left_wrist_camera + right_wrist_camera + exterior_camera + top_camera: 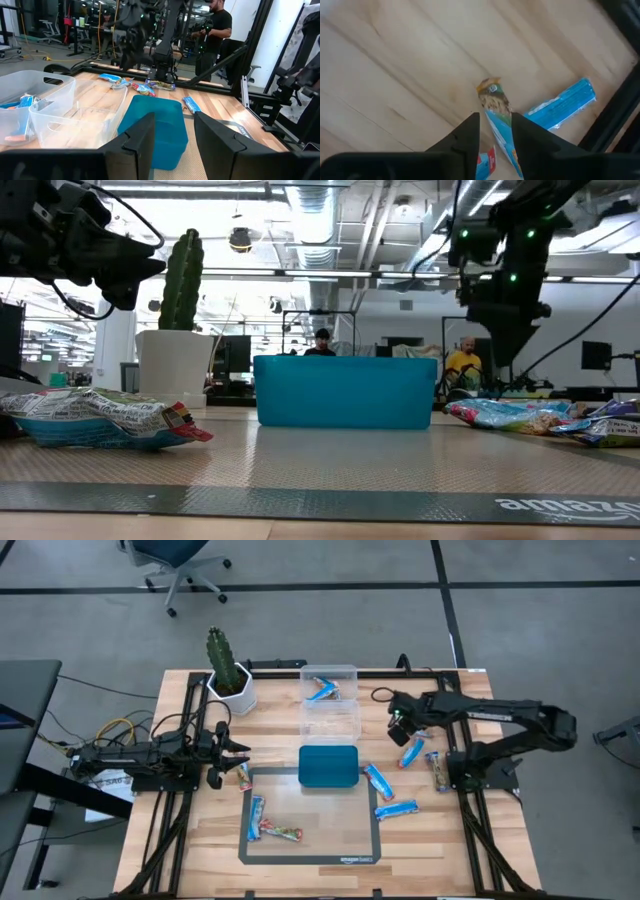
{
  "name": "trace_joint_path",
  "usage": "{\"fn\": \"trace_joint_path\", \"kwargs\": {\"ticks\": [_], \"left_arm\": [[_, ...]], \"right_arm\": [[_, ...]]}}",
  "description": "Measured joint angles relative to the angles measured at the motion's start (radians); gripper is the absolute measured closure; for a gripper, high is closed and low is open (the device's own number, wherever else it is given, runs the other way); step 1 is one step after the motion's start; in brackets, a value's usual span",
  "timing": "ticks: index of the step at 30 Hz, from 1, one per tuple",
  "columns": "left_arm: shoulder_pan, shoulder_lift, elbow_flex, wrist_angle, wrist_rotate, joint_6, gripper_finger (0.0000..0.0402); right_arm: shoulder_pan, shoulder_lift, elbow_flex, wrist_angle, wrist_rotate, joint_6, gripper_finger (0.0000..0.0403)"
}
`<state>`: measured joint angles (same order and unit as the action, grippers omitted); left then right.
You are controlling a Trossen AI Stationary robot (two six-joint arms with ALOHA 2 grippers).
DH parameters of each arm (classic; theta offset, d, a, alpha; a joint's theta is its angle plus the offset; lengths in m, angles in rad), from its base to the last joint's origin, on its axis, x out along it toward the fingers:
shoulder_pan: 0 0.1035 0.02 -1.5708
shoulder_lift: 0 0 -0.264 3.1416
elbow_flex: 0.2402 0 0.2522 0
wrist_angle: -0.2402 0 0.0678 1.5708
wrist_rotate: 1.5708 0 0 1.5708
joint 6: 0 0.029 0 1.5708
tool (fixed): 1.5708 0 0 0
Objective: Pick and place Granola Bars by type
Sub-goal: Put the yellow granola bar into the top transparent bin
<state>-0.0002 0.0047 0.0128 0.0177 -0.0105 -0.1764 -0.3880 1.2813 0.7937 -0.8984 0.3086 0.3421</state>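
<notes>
A wooden table point(200, 840) seen from above holds scattered granola bars awaiting sorting by type. The right gripper point(400, 725) hovers over the table's right half, beside the clear plastic box point(330, 700); in its wrist view its fingers point(465, 137) stand slightly spread above a blue bar point(502, 120), with nothing pinched between them, likely poised to pick it. A second blue bar point(565, 102) lies just beside that one. The left gripper point(228, 748) waits near the table's left edge, fingers point(142, 140) parted and empty, facing the teal tray point(328, 766) at the table's middle. Blue bars already lie in the box's far compartment, suggesting blue ones go there. Other bars lie on the grey mat point(310, 858) and right of the tray. A potted cactus point(228, 670) stands at the far edge.
</notes>
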Motion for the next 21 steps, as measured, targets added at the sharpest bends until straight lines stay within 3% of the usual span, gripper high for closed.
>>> {"fn": "trace_joint_path", "kwargs": {"ticks": [7,15,21], "left_arm": [[0.000,0.000,0.000,0.000,0.000,0.000,0.0272],[0.000,0.000,0.000,0.000,0.000,0.000,0.0272],[0.000,0.000,0.000,0.000,0.000,0.000,0.0272]], "right_arm": [[-0.001,0.117,0.000,-0.006,0.002,-0.089,0.0271],[-0.003,0.224,0.000,0.010,0.096,-0.092,0.0248],[-0.026,0.287,0.000,0.054,0.083,-0.141,0.0241]]}}
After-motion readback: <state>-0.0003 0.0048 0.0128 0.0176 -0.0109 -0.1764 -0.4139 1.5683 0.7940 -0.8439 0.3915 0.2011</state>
